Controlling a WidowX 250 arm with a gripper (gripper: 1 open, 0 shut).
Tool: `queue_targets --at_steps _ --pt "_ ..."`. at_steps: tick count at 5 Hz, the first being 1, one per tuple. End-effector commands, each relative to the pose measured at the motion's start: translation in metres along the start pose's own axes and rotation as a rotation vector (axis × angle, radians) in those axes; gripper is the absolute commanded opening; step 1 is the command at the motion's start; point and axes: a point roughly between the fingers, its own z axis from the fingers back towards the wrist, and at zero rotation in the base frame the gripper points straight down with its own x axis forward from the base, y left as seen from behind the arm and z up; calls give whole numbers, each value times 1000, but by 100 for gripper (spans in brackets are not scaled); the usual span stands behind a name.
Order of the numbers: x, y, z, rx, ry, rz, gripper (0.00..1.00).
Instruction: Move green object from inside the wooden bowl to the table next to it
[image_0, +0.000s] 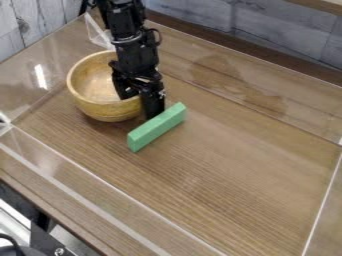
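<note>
The green object (156, 128), a flat bright-green bar, lies on the table (227, 170) just right of the wooden bowl (98, 88). Its upper end sits just right of the tip of my black gripper (144, 102). The gripper points steeply down between the bowl's right rim and the bar, with its jaws spread open and nothing held. Whether a fingertip still touches the bar I cannot tell. The bowl's yellowish inside looks empty; the arm hides part of its right rim.
Clear acrylic walls (40, 70) run around the tabletop's edge. A grey brick-pattern backdrop (267, 25) stands behind the table. Bare wood-grain surface stretches to the right and front of the bar.
</note>
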Motion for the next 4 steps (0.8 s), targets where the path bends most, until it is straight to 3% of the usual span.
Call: queue_targets --at_steps 1,4 --pt "-11 -21 -33 -62 108 8 100" --pt "-2 -43 -44 -37 179 -111 100"
